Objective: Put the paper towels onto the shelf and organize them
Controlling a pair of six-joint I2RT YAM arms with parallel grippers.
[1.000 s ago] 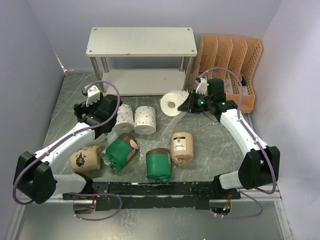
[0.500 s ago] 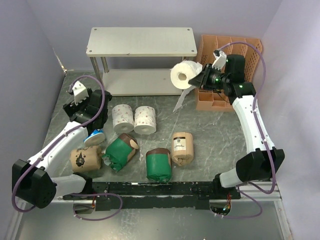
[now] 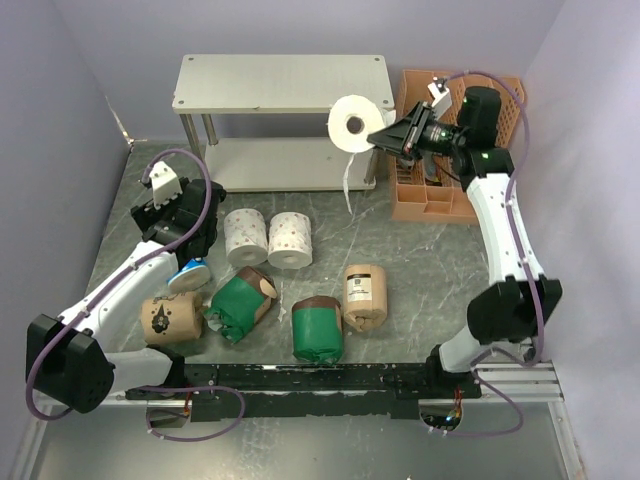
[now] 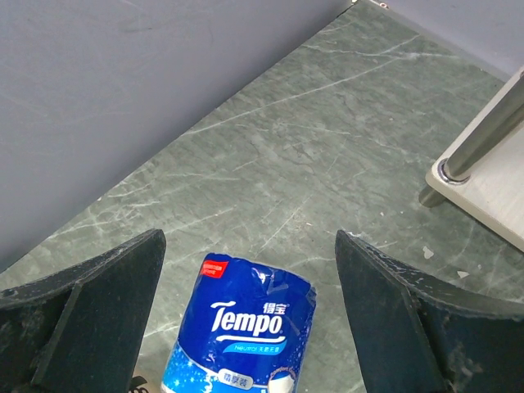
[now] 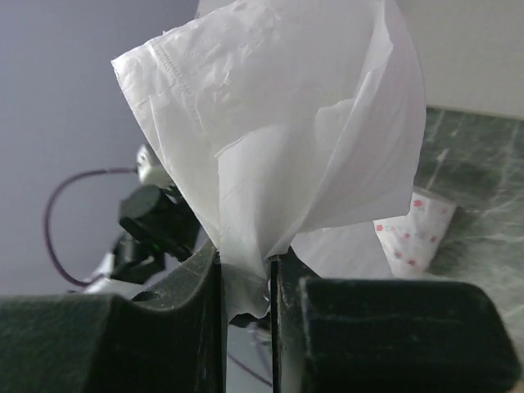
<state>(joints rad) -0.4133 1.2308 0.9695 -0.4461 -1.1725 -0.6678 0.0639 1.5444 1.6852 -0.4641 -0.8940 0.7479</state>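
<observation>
My right gripper [image 3: 385, 136] is shut on a plain white roll [image 3: 351, 124], held in the air at the right end of the shelf [image 3: 282, 82], level with its top board; a loose sheet hangs from the roll. In the right wrist view the roll [image 5: 278, 139] is pinched between the jaws. My left gripper [image 3: 190, 262] is open over the blue-wrapped roll [image 3: 188, 272], which lies between its fingers in the left wrist view [image 4: 237, 336]. Two pink-dotted white rolls [image 3: 268, 238], two green rolls [image 3: 240, 303] and two tan rolls [image 3: 364, 292] lie on the table.
An orange slotted file organizer [image 3: 450, 150] stands right of the shelf, just behind my right gripper. The shelf's lower board [image 3: 280, 165] is bare. A shelf post [image 4: 483, 139] shows in the left wrist view. Purple-grey walls close in both sides.
My right gripper has lifted the white roll from lower in the air up to the shelf's top right corner. My left gripper barely moved over the blue roll, staying open.
</observation>
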